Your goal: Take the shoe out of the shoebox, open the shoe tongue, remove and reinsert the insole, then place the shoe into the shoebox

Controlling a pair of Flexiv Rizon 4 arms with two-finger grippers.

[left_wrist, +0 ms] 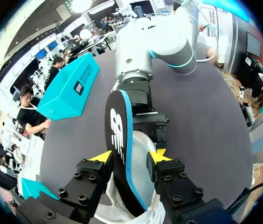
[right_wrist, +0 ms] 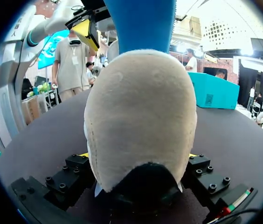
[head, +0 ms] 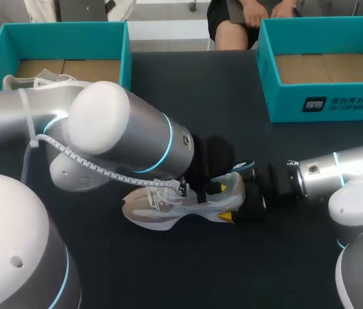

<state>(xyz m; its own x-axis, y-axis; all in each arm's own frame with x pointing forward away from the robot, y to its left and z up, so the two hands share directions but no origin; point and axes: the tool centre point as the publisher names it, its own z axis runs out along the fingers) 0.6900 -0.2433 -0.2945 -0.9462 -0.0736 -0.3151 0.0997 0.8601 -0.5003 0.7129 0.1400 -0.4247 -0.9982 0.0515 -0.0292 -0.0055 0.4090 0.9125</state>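
Biggest risk as I read it is the insole [left_wrist: 117, 135]. It stands nearly upright out of the shoe [head: 168, 209], inside your left gripper [left_wrist: 130, 157], and no view shows whether that gripper really clamps it or just brackets it.
- If the hold is loose, the insole could tip or drop once you move.
- If you're pushing it in, that steep angle will likely buckle it at the toe or fold it under the tongue.
- If you're pulling it out, it may drag the shoe up with it.

Second risk is the shoe hold. Your right gripper [right_wrist: 138, 156] is closed on the heel, pressing the upper from both sides, and that's the only grip on the shoe. The shoe sits on the table [head: 188, 270] between the arms, toe toward your left. Force along its length could slide the heel out or twist the shoe. Both grippers also crowd the heel end, so a small misalignment could knock one into the other.

Boxes:
- **Left shoebox** [head: 126, 51]: holds a second shoe [head: 37, 82] at its near side, partly hidden by your left arm [head: 123, 135].
- **Right shoebox** [head: 284, 100]: only its cardboard floor shows.

Both boxes sit at the table's far side, well apart from the shoe.
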